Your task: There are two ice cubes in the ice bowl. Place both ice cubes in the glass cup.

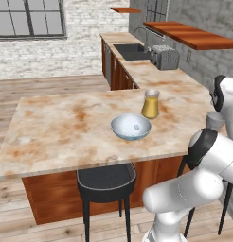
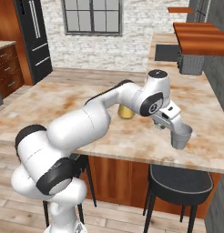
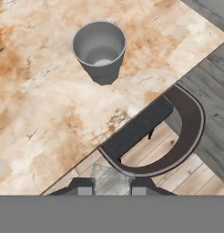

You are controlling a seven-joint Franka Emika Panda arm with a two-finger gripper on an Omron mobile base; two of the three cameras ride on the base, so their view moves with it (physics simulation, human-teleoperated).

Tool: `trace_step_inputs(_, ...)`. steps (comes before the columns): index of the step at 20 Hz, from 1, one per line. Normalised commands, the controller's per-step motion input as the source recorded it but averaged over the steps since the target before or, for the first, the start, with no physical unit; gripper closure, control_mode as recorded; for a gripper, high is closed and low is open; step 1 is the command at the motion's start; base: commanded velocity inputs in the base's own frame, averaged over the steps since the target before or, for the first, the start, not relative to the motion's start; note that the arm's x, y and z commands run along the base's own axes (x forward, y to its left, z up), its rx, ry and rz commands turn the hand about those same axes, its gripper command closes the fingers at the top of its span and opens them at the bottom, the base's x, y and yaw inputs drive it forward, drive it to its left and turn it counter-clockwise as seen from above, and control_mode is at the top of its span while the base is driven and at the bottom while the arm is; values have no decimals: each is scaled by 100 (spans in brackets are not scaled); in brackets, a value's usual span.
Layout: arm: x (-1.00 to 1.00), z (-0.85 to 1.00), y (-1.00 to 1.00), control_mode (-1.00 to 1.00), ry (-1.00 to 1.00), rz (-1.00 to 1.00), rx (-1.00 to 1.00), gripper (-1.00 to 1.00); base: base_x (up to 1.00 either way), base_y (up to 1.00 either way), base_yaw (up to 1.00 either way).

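My gripper [image 3: 111,185] is shut on a small pale translucent ice cube [image 3: 111,179] held between its fingertips. It hovers above the counter's front edge, a little short of the glass cup [image 3: 99,46]. That cup is a grey tapered tumbler standing upright, with a pale patch at its bottom that I cannot identify. In the right base view the hand [image 2: 167,116] hangs just left of the glass cup [image 2: 181,135]. The ice bowl [image 1: 131,126], pale blue-grey, sits mid-counter with a small whitish speck [image 1: 136,126] inside, possibly an ice cube. The arm partly hides the glass cup [image 1: 214,120].
A taller clear vessel of amber liquid [image 1: 150,104] stands behind the bowl. A dark round stool [image 3: 177,132] sits below the counter edge under the gripper, and another stool [image 1: 106,182] is under the bowl's side. A toaster [image 1: 165,57] and sink [image 1: 130,51] are far back.
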Motion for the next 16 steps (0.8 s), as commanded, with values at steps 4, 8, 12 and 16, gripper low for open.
trace_step_inputs(4,1,0,-1,-100,1,0,0,100,0,0,0)
trace_step_inputs(8,6,0,-11,-100,0,0,0,100,0,0,0)
trace_step_inputs(12,34,-2,-43,-100,0,0,0,100,0,0,0)
trace_step_inputs(16,38,-1,-35,-100,0,0,0,100,0,0,0)
